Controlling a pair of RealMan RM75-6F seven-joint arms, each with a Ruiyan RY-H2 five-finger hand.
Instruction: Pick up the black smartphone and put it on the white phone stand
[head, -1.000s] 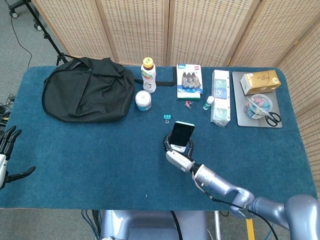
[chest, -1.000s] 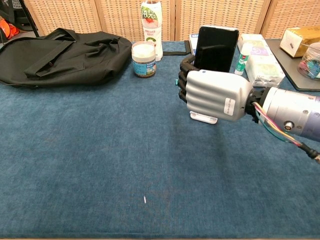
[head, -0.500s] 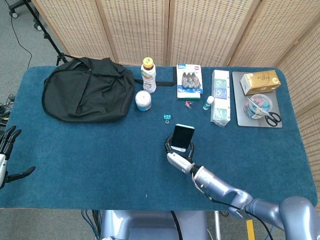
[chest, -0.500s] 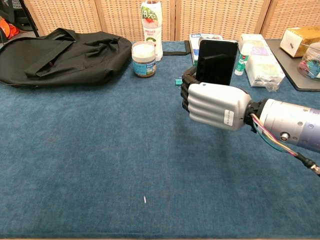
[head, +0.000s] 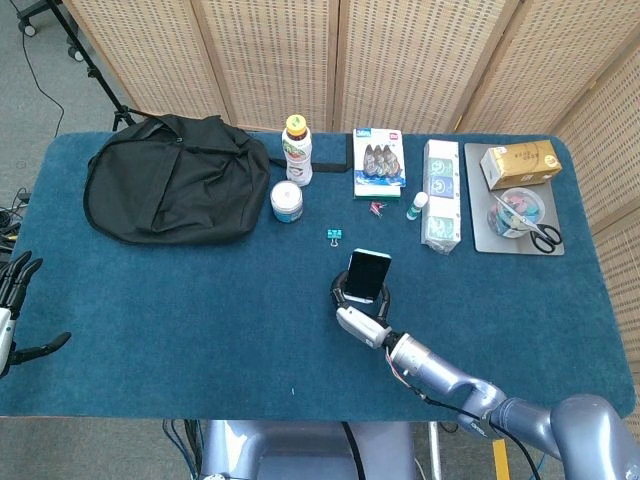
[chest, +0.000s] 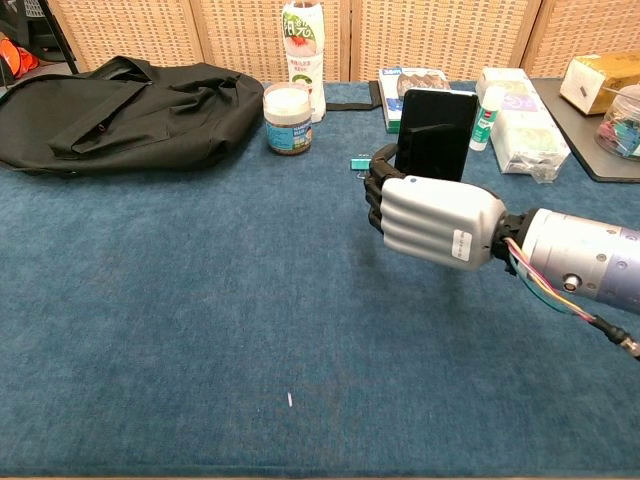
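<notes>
Since the earlier frames the right hand (chest: 440, 217) has moved down a little with the black smartphone (chest: 437, 134), and the white phone stand, visible on the cloth beneath it a second ago, no longer shows in either view. The right hand grips the one smartphone upright near the middle of the blue table (head: 180, 300), fingers curled around its lower edge. The left hand (head: 12, 310) hangs off the table's left edge, fingers spread, holding nothing.

Along the far side lie one black bag (head: 175, 190), one bottle (head: 297, 150) with an orange cap, one small white-lidded jar (head: 287, 201), one green binder clip (head: 334, 234), one pack of correction tapes (head: 379, 162), one glue stick (head: 416, 206), one white carton (head: 440, 194), and a grey tray (head: 484, 237) carrying one yellow box (head: 519, 164), one clear tub (head: 515, 212) and one pair of scissors (head: 541, 234). The labels are too small to read.
</notes>
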